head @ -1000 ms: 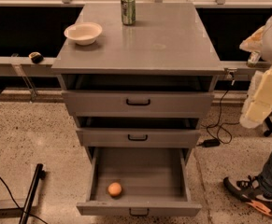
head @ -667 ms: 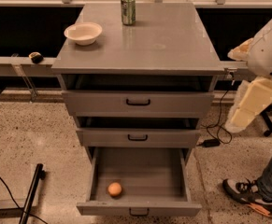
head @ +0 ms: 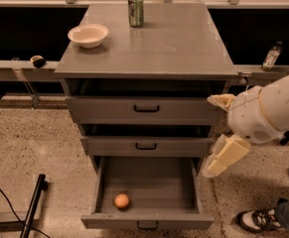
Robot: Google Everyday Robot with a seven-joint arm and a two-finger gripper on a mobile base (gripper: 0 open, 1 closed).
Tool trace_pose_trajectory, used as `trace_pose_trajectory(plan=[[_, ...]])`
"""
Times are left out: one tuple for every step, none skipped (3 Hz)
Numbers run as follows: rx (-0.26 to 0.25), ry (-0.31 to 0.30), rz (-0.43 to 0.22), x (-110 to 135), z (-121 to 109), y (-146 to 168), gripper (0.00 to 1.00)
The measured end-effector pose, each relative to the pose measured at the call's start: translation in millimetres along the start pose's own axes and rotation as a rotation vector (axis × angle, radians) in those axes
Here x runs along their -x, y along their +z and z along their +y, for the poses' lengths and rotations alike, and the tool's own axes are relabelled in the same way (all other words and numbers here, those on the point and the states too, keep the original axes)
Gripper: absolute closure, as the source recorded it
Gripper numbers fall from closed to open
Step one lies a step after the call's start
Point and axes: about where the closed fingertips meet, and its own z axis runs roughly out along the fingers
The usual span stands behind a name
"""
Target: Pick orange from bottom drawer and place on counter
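The orange (head: 121, 201) lies in the front left part of the open bottom drawer (head: 149, 222), which is pulled out from the grey cabinet. The two shallower drawers above it are only slightly out. The counter (head: 179, 43) is the cabinet's flat grey top. My gripper (head: 224, 155) hangs on the white arm at the cabinet's right side, level with the middle drawer. It is above and to the right of the open drawer, and well apart from the orange.
A white bowl (head: 88, 35) and a green can (head: 135, 10) stand on the counter. A small dark round object (head: 37, 61) sits on the left ledge and a bottle (head: 271, 56) on the right ledge. A person's shoe (head: 255, 221) is at bottom right, a black stand leg (head: 32, 207) at bottom left.
My arm and gripper have moved left and down, from the right edge of the view to the cabinet's right side. The orange and the drawers have not moved.
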Motion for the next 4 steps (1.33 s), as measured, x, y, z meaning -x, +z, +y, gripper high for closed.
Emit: trace_pose_trajectory(plan=[[-0.073, -0.023, -0.028, 4, -14, 4, 0.00], [-0.070, -0.021, -0.027, 3, -13, 7, 0.00], [-0.087, -0.006, -0.081, -1, -12, 31, 0.00], [-0.045, 0.034, -0.189, -20, 10, 122, 0.00]])
